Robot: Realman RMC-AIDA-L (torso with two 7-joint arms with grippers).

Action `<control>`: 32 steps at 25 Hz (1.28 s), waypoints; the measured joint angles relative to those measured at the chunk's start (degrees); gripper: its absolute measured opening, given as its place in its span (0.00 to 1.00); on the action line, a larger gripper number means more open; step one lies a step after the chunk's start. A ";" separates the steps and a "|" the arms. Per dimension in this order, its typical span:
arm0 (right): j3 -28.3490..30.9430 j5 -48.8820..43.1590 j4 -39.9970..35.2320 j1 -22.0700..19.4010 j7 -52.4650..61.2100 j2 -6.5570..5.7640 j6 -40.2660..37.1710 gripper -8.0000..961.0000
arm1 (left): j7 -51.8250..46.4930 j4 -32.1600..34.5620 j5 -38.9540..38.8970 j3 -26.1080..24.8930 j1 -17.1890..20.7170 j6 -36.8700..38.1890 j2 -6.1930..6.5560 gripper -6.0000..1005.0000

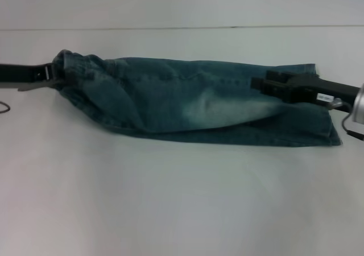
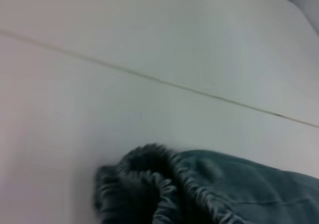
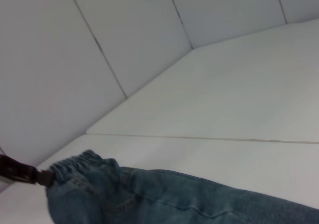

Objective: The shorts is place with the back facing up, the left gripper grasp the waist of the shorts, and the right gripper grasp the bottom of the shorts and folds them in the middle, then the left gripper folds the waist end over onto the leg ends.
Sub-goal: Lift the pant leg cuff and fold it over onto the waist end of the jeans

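Blue denim shorts (image 1: 182,99) stretch across the white table, waist on the left and leg ends on the right. One half is lifted and draped over the other, whose hem lies flat at the right (image 1: 324,133). My left gripper (image 1: 55,74) is shut on the gathered elastic waist (image 2: 149,181), which it holds bunched above the table. My right gripper (image 1: 260,84) is open and closing on the bottom of the upper leg. In the right wrist view the shorts (image 3: 164,199) run toward the left gripper (image 3: 42,177) at the waistband.
The white table (image 1: 182,199) spreads wide in front of the shorts. A seam line (image 1: 170,28) crosses the surface behind them. White wall panels (image 3: 99,45) rise beyond the table. A thin cable (image 1: 4,107) loops at the far left edge.
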 joint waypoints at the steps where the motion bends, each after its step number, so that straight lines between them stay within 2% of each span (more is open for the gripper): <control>1: -0.01 0.21 0.99 0.57 -0.80 0.19 1.29 0.81 | 0.00 0.84 0.00 0.69 -0.45 1.03 0.01 0.10; 6: -0.05 6.35 7.84 3.07 -8.45 0.53 8.50 0.73 | -0.77 4.42 0.00 3.90 -3.49 5.28 -0.22 0.10; 7: -0.05 8.18 9.22 3.45 -10.37 0.57 9.75 0.68 | -0.77 4.42 0.00 3.90 -3.49 5.28 -0.22 0.10; 8: -0.06 9.85 10.55 3.86 -12.29 0.63 10.94 0.62 | -1.19 5.74 0.00 5.14 -5.62 7.00 -0.32 0.10; 11: -0.06 14.73 14.91 5.33 -17.95 0.80 15.39 0.47 | -1.50 6.38 0.00 6.36 -7.81 7.82 -0.35 0.10; 14: 0.13 17.84 19.00 7.18 -22.63 0.93 19.61 0.21 | -2.30 6.87 0.00 8.22 -10.14 8.08 -0.35 0.09; 20: 0.49 23.73 26.36 11.25 -32.31 1.47 25.41 0.03 | -4.47 8.73 0.00 12.01 -14.08 8.47 -0.20 0.10; 27: 1.41 25.09 32.35 16.23 -37.75 1.95 28.67 0.04 | -5.81 10.45 0.01 12.30 -18.92 10.76 0.20 0.10; 32: 2.44 24.62 36.14 19.95 -39.24 1.97 29.28 0.04 | -6.55 12.84 0.00 12.37 -20.64 12.37 0.24 0.10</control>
